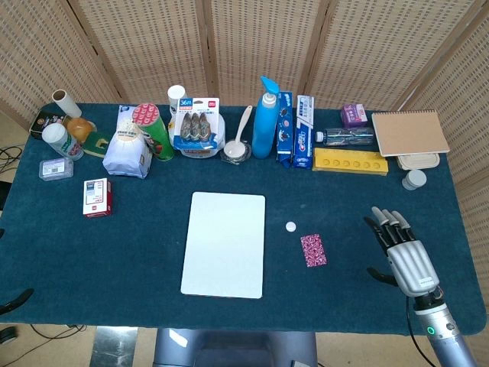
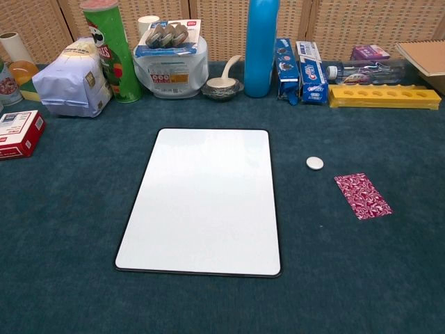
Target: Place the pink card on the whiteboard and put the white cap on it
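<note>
Neither step of the task is done: the pink card (image 1: 313,250) lies flat on the dark worktop (image 1: 114,260) right of frame centre, well clear of the whiteboard (image 1: 225,244), and the white cap (image 1: 290,227) sits on the cloth between the two, just up and left of the card and near the board's right edge. The right hand (image 1: 399,248) hovers at the lower right of the head view, its fingers (image 1: 384,222) released, spread and holding nothing; the chest view does not show it. Only a dark tip of the left hand (image 1: 17,300) appears at the lower left edge, and I cannot tell how its fingers stand. The principal risk is the card itself: it is thin and lies flush on a soft cloth, so fingers coming straight down may find no edge to lift and may simply push it along or crease it. A push to the left would likely carry the card into the cap and knock it away. The cap is small and round, so a loose pinch may drop it, and it could roll once released on the smooth board. The board lies loose on the cloth, and a heavy placement could shift it. The crowded row of goods along the top of the frame stands well apart from the working area and poses little hazard.
</note>
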Motion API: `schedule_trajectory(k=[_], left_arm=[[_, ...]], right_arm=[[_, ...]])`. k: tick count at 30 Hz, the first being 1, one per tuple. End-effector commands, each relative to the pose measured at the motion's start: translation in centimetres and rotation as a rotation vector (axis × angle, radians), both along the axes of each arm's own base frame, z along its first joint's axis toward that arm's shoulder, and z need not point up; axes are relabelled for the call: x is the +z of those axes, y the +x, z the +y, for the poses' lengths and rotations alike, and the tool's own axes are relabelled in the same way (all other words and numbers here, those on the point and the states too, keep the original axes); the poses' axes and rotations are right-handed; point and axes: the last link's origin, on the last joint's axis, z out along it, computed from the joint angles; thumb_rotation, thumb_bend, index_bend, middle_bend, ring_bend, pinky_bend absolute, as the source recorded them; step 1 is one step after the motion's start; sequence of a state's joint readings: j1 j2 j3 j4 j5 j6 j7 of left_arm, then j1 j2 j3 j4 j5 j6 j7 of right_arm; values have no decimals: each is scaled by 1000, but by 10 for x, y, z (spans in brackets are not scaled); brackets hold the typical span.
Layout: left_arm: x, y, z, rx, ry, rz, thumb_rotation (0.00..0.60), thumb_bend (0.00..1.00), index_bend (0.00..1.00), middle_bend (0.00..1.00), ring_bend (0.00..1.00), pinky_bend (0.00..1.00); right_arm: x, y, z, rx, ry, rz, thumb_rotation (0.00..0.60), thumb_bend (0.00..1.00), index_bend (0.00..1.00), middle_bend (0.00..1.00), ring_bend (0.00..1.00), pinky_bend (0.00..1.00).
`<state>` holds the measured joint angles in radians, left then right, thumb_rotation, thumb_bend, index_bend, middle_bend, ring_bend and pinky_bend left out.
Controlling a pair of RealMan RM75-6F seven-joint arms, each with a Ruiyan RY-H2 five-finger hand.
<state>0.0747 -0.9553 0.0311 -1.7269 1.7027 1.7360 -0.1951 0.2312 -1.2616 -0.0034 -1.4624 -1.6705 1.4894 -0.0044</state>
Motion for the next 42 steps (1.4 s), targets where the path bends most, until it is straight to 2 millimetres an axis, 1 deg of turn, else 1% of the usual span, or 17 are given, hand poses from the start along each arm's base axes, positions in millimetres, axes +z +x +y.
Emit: schedule_trajectory(k=[1, 6, 12, 16, 20, 25, 35, 42], left_arm=[[1, 0, 0, 0, 2, -4, 600, 44, 0, 0, 0, 50], [3, -1, 0, -1, 3, -10, 600, 44, 0, 0, 0, 50], [4, -2, -2, -6, 3, -14, 600, 43, 0, 0, 0, 50], [4, -3, -1, 1, 3, -15, 600, 43, 0, 0, 0, 50], [4, -3, -1, 2, 5, -16, 600, 44, 0, 0, 0, 50], [4, -3, 0, 5, 4, -14, 600, 44, 0, 0, 0, 50], [3, -3, 2, 11, -4, -11, 600, 44, 0, 0, 0, 50], [1, -2, 2, 13, -11, -5, 600, 44, 0, 0, 0, 50]], right_arm=[[-2, 1, 0, 0, 2, 8, 600, 0, 28, 0, 0, 0], [-4, 2, 1, 2, 2, 11, 600, 0, 29, 0, 0, 0], [-13, 4, -1, 1, 41, 16, 600, 0, 29, 0, 0, 0], [-28, 8, -10, -7, 87, 12, 600, 0, 28, 0, 0, 0], [-45, 11, -23, -15, 136, 50, 600, 0, 28, 0, 0, 0], [-59, 14, -38, -26, 185, 103, 600, 0, 28, 0, 0, 0], [-86, 15, -43, -46, 274, 114, 600, 0, 29, 0, 0, 0], [-98, 17, -50, -50, 287, 126, 600, 0, 28, 0, 0, 0]])
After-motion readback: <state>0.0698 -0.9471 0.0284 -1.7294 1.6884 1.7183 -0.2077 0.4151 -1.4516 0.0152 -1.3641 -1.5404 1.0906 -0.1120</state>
